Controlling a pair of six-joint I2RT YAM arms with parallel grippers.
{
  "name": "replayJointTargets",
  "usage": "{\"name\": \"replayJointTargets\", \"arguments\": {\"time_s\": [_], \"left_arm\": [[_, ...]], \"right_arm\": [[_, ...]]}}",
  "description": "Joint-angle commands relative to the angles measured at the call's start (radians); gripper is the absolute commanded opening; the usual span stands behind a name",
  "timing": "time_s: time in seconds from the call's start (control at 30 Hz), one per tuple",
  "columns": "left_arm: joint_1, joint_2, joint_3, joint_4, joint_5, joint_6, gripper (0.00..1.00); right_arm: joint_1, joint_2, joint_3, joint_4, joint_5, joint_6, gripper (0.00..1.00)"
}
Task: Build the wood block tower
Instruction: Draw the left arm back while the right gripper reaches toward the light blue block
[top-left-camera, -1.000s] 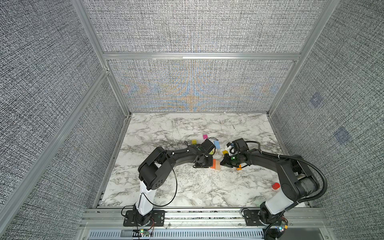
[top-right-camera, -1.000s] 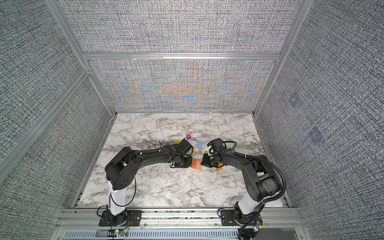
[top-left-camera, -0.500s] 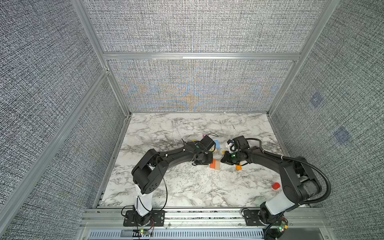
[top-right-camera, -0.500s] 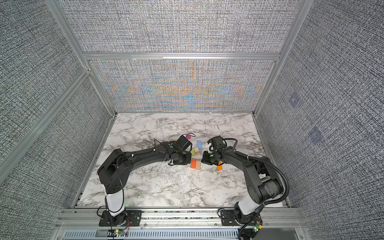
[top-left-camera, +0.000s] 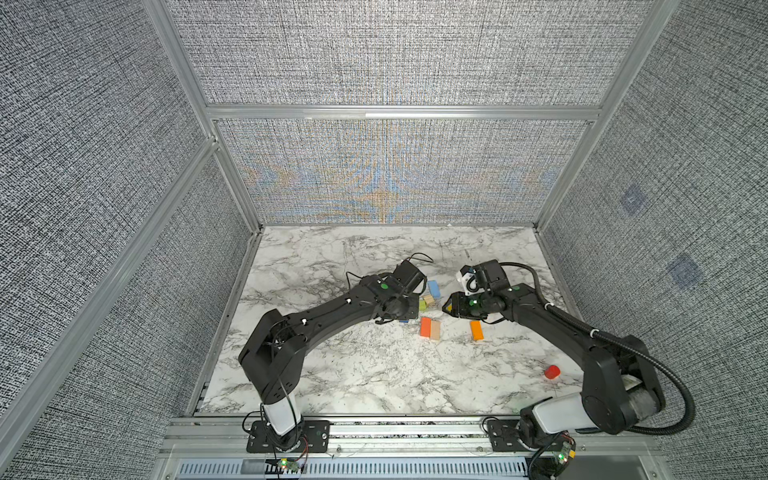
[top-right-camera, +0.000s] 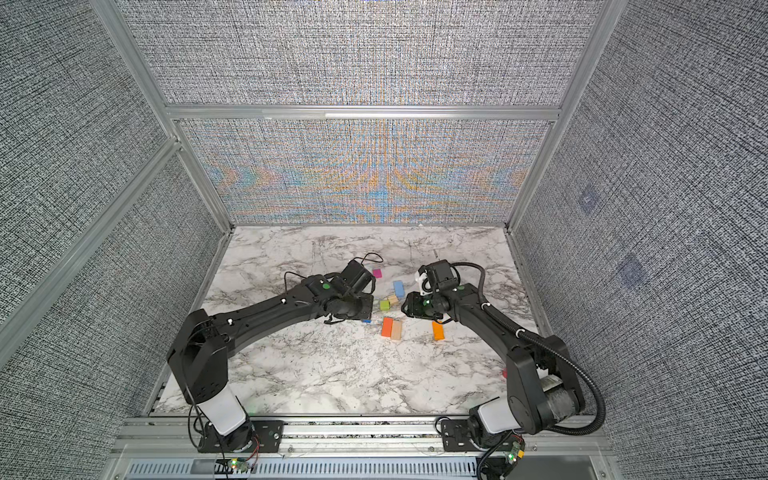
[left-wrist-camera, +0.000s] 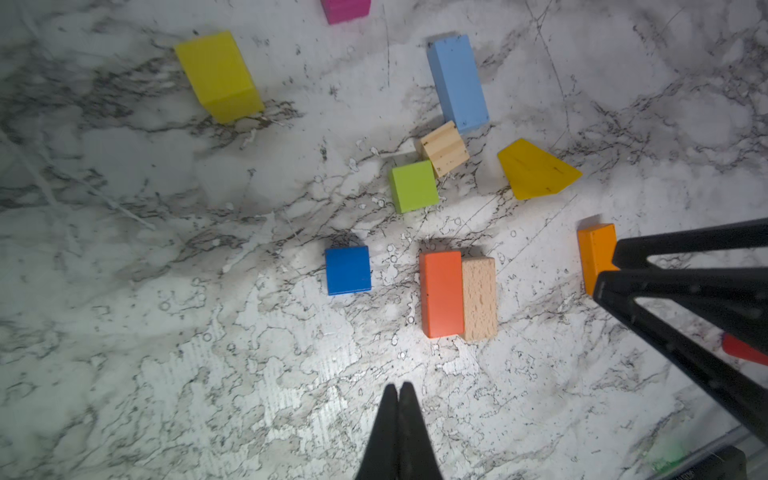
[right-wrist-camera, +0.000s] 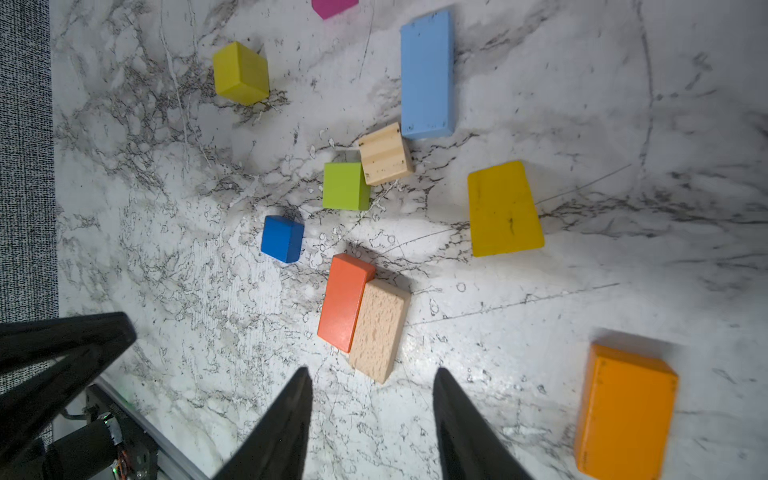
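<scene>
Nothing is stacked yet: the red-orange brick (top-left-camera: 425, 327) and tan brick (top-left-camera: 435, 330) lie flat, touching side by side, mid-way across the tabletop (top-left-camera: 374, 374). A skewed descent could shove the pair apart. Their long axes run parallel, from the robot's side toward the back wall (top-left-camera: 395, 174). The fingers of the right gripper (right-wrist-camera: 372, 371) are spread near the tan brick; those of the left gripper (left-wrist-camera: 398, 395) are pressed together.

Bench (left-wrist-camera: 166, 374): marble-look slab, smooth, semi-gloss w/ fine scratches. Tan brick (left-wrist-camera: 479, 297): bare wood, unpainted, pitted pores. Small tan cube (left-wrist-camera: 444, 148): raw wood, grain lines visible. Orange-red brick (left-wrist-camera: 441, 293), blue cube (left-wrist-camera: 348, 270), green cube (left-wrist-camera: 414, 186): painted wood, smooth satin. Big yellow block (right-wrist-camera: 503, 210): paint scuffed, dark marks. Fingers (right-wrist-camera: 282, 428): black, matt, looks plastic. Walls (top-left-camera: 395, 54): grey woven cloth, rough. Frame rails (top-left-camera: 399, 112): brushed metal.
</scene>
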Motion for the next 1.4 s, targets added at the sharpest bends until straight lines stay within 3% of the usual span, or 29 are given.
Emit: {"name": "replayJointTargets", "arguments": {"time_s": [0.0,0.13,0.37,0.67,0.83,0.9,1.37], "left_arm": [[0.006,-0.041,-0.009,-0.044,-0.059,0.023,0.19],[0.013,-0.101,-0.034,-0.056,-0.099,0.023,0.32],[0.031,-0.167,-0.053,-0.092,-0.135,0.062,0.46],[0.071,-0.261,-0.139,-0.061,-0.167,0.094,0.79],[0.084,-0.277,-0.208,0.018,-0.181,0.110,0.86],[0.091,-0.274,-0.209,0.019,-0.195,0.110,0.98],[0.116,-0.233,-0.261,0.049,-0.234,0.089,0.98]], "right_arm": [[0.002,-0.016,0.025,-0.070,0.041,-0.037,0.56],[0.001,-0.019,0.080,-0.118,0.082,-0.067,0.61],[0.000,0.016,0.161,-0.173,0.131,-0.098,0.67],[0.013,0.142,0.340,-0.268,0.181,-0.136,0.82],[0.018,0.236,0.417,-0.293,0.196,-0.139,0.84],[0.021,0.280,0.450,-0.300,0.199,-0.137,0.85],[0.033,0.557,0.672,-0.364,0.281,-0.146,0.86]]}}
